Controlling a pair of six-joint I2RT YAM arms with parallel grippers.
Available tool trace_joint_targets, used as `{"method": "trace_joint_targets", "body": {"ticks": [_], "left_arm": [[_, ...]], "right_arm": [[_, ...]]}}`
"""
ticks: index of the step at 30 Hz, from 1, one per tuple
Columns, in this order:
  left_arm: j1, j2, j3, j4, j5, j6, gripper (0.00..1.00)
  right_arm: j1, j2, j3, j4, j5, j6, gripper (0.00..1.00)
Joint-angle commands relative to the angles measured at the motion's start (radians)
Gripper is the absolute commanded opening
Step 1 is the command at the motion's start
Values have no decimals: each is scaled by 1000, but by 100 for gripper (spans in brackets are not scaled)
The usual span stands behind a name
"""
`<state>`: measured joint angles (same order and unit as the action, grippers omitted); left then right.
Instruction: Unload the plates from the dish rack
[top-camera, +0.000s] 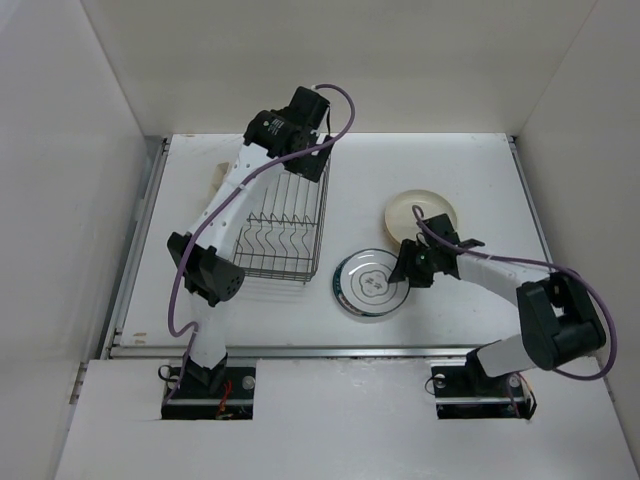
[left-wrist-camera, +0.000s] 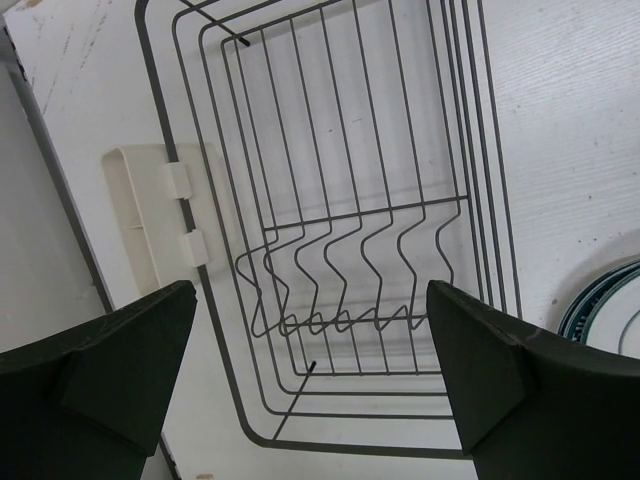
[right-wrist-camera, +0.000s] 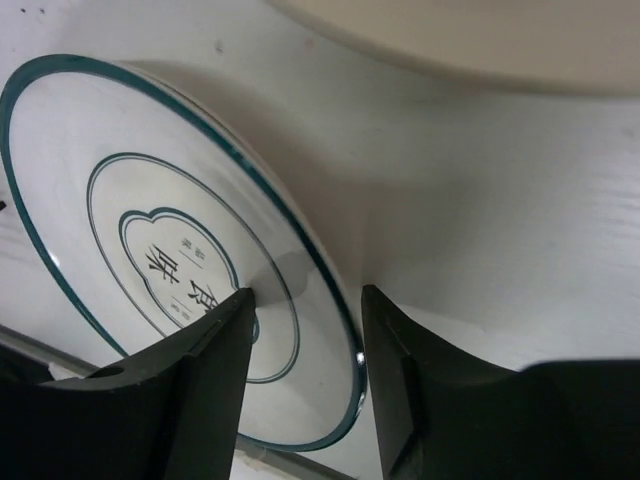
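Teal-rimmed white round plate (right-wrist-camera: 150, 200), rim inside released right claw (right-wrist-camera: 305, 300).
Left claw (left-wrist-camera: 310, 300), also released, above dark wire dish rack (left-wrist-camera: 360, 217).

Bright, even white light; soft shadow beside plate (right-wrist-camera: 100, 150); overhead view sharp, wrist close-ups slightly soft.

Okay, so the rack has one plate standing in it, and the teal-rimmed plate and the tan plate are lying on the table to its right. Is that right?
Not quite. The rack holds no plates: the left wrist view shows only its bare wires and prongs. The rest stands: the teal-rimmed plate and the tan plate lie on the table to its right.
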<state>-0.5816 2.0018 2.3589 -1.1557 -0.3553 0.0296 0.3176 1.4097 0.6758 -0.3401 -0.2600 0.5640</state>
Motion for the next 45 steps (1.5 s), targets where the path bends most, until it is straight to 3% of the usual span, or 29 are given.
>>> {"method": "trace_joint_targets", "body": {"ticks": [1,6,15,18,19,20,22,23,26,27,30,31,32,34,35,42,45], "left_arm": [[-4,-15,19,-1,-31,10,100],[-4,-15,19,-1,-40,20,100],[-4,-15,19,-1,-72,20,100],[-4,-15,48,10,-137,20,100],[-4,-15,48,10,-224,20,100],[-4,-15,48,48,-284,20,100],[-4,-15,48,92,-472,20,100],[5,-15,31,118,-520,20,100],[31,-15,-41,227,-681,87,100],[40,-15,-61,296,-727,113,100],[51,-24,-93,361,-807,176,100],[51,-24,-93,361,-807,176,100],[51,-24,-81,346,-807,164,100],[51,-24,-55,305,-792,129,100],[51,-24,-55,304,-792,128,100],[51,-44,-44,294,-783,128,100],[51,-89,-124,325,-783,154,100]], "right_arm": [[63,54,85,-20,145,19,51],[164,63,148,-76,260,19,55],[178,-53,195,-157,381,50,60],[178,-207,249,-194,465,50,74],[178,-250,267,-206,513,66,93],[178,-288,310,-229,641,66,100],[166,-379,349,-249,811,76,100],[149,-399,360,-249,1026,76,100],[104,-423,390,-249,1392,67,100],[68,-423,409,-249,1641,66,100],[11,-423,439,-249,1971,79,100],[-18,-433,465,-269,2002,88,100],[-18,-433,484,-339,2024,225,100],[-34,-420,537,-673,2024,441,100],[-34,-410,538,-732,2024,500,100],[-34,-434,536,-789,2006,519,100],[-34,-443,560,-789,1984,519,100]]}}
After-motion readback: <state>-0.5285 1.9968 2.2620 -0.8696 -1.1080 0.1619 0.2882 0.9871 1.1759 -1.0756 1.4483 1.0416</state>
